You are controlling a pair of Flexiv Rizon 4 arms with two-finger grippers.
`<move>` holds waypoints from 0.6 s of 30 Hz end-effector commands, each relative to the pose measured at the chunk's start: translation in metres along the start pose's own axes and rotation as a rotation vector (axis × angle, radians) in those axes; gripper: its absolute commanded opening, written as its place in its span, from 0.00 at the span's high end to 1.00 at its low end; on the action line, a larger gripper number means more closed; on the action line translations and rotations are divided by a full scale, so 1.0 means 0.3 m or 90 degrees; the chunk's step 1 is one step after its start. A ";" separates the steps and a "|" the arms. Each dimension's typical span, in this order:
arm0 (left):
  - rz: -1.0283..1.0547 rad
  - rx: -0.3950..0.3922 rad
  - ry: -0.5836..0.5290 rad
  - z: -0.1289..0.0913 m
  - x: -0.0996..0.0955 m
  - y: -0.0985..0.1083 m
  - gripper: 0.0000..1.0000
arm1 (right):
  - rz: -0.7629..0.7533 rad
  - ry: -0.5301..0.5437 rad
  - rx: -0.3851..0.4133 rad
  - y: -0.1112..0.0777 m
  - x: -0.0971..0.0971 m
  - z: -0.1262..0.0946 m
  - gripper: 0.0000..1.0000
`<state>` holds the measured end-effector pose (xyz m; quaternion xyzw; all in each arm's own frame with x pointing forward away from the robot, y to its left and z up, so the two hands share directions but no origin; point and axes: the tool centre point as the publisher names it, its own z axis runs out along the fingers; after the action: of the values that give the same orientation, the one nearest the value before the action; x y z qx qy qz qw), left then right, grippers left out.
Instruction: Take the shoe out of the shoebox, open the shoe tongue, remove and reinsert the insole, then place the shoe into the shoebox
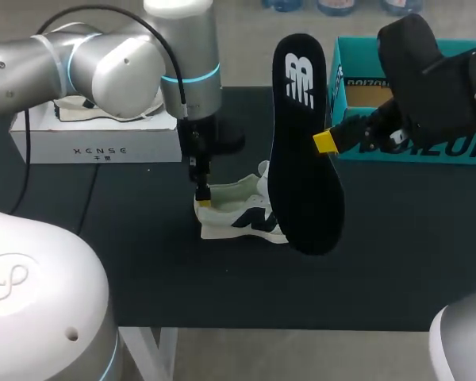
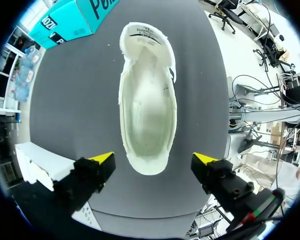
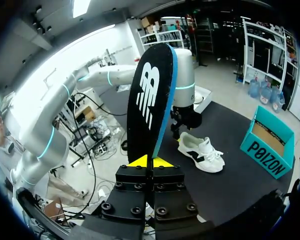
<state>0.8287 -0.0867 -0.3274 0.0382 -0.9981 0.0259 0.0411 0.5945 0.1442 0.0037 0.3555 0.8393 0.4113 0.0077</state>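
A white shoe [image 1: 239, 213] with dark side marks stands on the black table, its inside bare in the left wrist view [image 2: 149, 105]. My left gripper [image 1: 203, 197] hangs right above the shoe's heel, open, with the heel [image 2: 149, 162] between its yellow tips [image 2: 104, 159] but untouched. A black insole [image 1: 303, 143] with a white logo is held upright above the shoe by my right gripper [image 1: 325, 142], shut on the insole's edge. In the right wrist view the insole [image 3: 151, 102] rises from between the shut yellow tips [image 3: 150, 161], with the shoe [image 3: 201, 152] ahead on the table.
A teal shoebox [image 1: 416, 99] stands open at the table's back right, seen empty in the right wrist view [image 3: 268, 142]. A white box [image 1: 95, 135] lies at the back left, close behind my left arm. The black table [image 1: 143, 278] stretches to its front edge.
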 end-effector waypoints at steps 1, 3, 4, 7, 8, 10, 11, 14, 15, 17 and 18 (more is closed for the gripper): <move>0.001 -0.004 -0.009 -0.008 -0.001 -0.010 0.00 | 0.001 0.000 0.005 0.016 0.001 0.008 1.00; 0.006 -0.005 -0.011 -0.012 -0.003 -0.015 0.00 | 0.001 0.000 0.005 0.016 0.001 0.008 1.00; 0.005 -0.011 -0.013 -0.012 -0.004 -0.016 0.00 | 0.001 0.000 0.005 0.016 0.001 0.008 1.00; 0.009 -0.010 -0.017 -0.010 -0.005 -0.019 0.00 | 0.001 0.000 0.005 0.016 0.001 0.008 1.00; 0.011 -0.009 -0.019 -0.009 -0.006 -0.019 0.00 | 0.001 0.000 0.005 0.016 0.001 0.008 1.00; 0.012 -0.005 -0.021 -0.008 -0.006 -0.020 0.00 | 0.001 0.000 0.005 0.016 0.001 0.008 1.00; 0.014 -0.004 -0.021 -0.008 -0.007 -0.020 0.00 | 0.001 0.000 0.005 0.016 0.001 0.008 1.00; 0.015 -0.002 -0.022 -0.005 -0.009 -0.024 0.00 | 0.001 0.000 0.005 0.016 0.001 0.008 1.00; 0.016 0.000 -0.022 -0.002 -0.010 -0.025 0.00 | 0.001 0.000 0.005 0.016 0.001 0.008 1.00; 0.018 -0.001 -0.021 0.000 -0.012 -0.027 0.00 | 0.001 0.000 0.005 0.016 0.001 0.008 1.00; 0.019 -0.001 -0.022 0.000 -0.013 -0.028 0.00 | 0.001 0.000 0.005 0.016 0.001 0.008 1.00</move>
<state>0.8323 -0.0943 -0.3250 0.0246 -0.9991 0.0248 0.0234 0.5945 0.1441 0.0037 0.3556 0.8393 0.4113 0.0077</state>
